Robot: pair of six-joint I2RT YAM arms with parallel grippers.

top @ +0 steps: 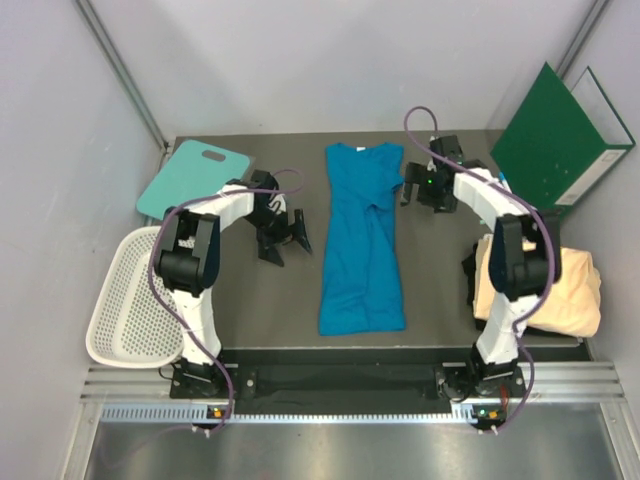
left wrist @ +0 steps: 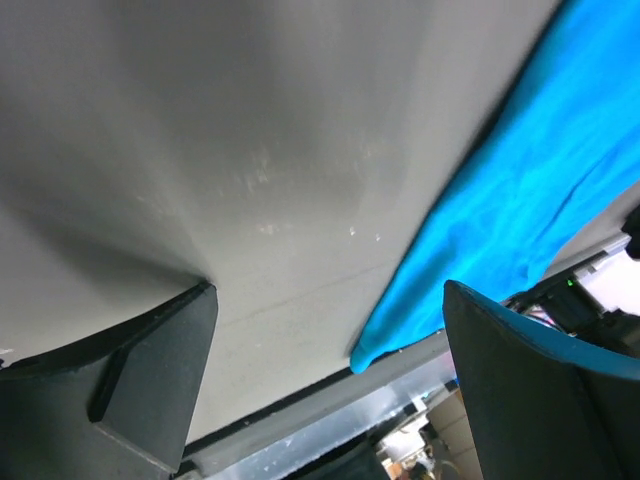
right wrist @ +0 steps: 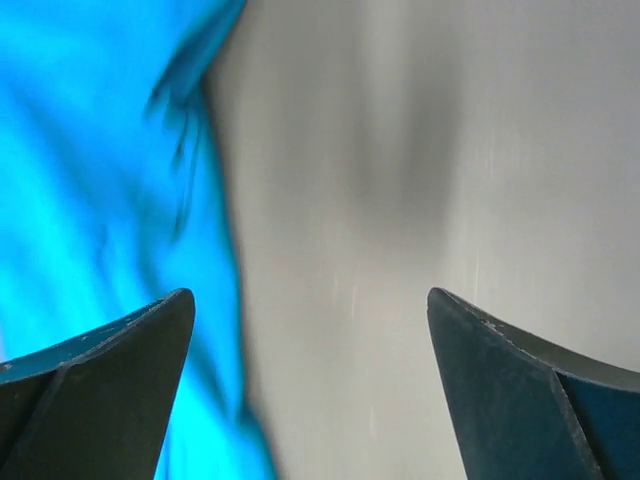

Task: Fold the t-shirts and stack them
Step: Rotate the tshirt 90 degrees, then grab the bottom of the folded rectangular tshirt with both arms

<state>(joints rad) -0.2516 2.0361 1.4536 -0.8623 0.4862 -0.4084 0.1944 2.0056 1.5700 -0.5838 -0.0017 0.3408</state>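
The blue t-shirt (top: 361,240) lies as a long narrow strip down the middle of the table, sides folded in. It also shows in the left wrist view (left wrist: 520,200) and the right wrist view (right wrist: 90,200). The cream-yellow t-shirt (top: 565,290) is a folded bundle at the right edge. My left gripper (top: 285,240) is open and empty above bare table, just left of the blue shirt. My right gripper (top: 410,187) is open and empty beside the shirt's upper right edge.
A teal board with a handle hole (top: 192,172) lies at the back left. A white mesh basket (top: 130,300) stands on the table's left side. A green binder (top: 560,140) leans at the back right.
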